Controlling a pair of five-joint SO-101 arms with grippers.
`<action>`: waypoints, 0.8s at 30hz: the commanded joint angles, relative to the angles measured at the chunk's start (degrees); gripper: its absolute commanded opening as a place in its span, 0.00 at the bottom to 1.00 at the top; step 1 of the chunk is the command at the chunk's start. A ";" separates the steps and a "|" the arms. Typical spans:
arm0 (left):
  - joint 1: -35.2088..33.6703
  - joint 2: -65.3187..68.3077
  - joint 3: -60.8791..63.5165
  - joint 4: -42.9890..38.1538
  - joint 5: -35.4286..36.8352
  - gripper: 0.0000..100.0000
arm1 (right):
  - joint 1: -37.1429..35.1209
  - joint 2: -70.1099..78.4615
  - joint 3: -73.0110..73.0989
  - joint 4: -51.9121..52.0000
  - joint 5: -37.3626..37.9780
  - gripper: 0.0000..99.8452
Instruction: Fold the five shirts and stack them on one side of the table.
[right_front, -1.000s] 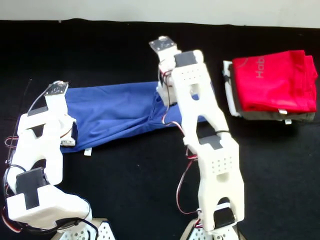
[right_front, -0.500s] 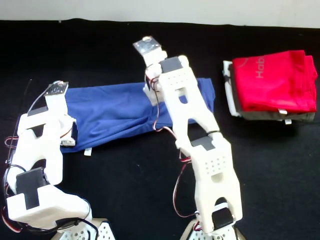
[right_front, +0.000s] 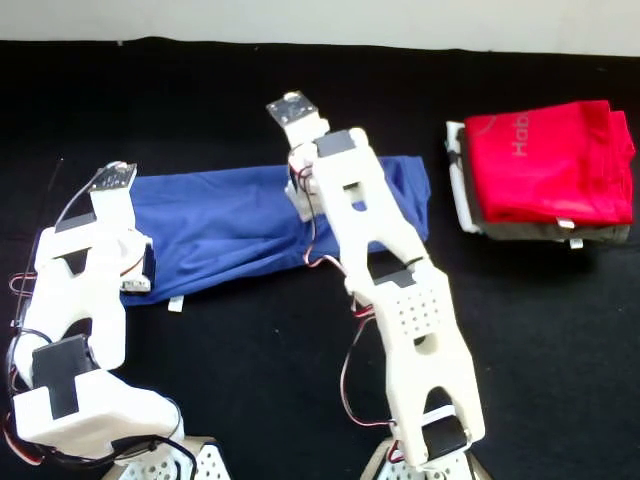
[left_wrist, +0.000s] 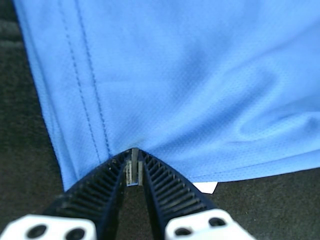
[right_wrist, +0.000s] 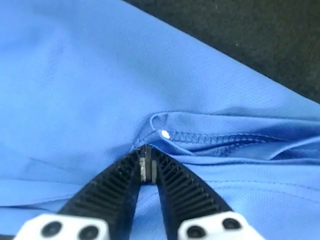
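Blue shirt (right_front: 230, 225) lies as a long band across the middle of the table (right_front: 250, 390), running from the left side to just right of centre, with loose ripples along its near edge. The left gripper (left_wrist: 134, 167) is closed on the shirt's left end, its jaws pinching a sliver of cloth right at the stitched edge. The right gripper (right_wrist: 148, 167) is closed on a small puckered fold beside a seam, somewhat right of the shirt's middle. The stack (right_front: 545, 165) of folded shirts, red on top, sits a small gap away at the far right.

Both holds look thin. The left one has so little cloth that a pull could slide the edge out of the jaws. The right one may have caught only the top layer, so lifting could peel that layer off and open the band instead of folding it. If the arms pull unevenly, the shirt could twist or bunch. Its right end, beyond the right gripper, is unheld and could drag or flop crooked.
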 joint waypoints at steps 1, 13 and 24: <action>-1.45 -0.04 0.04 -1.41 0.44 0.01 | 2.15 -6.20 -4.26 1.19 -0.26 0.01; 0.57 -3.47 -23.52 21.19 4.92 0.01 | 6.46 -14.90 -20.09 21.05 -0.09 0.01; -7.25 12.26 -38.02 19.25 6.68 0.21 | 10.07 -34.07 -11.12 26.07 3.52 0.01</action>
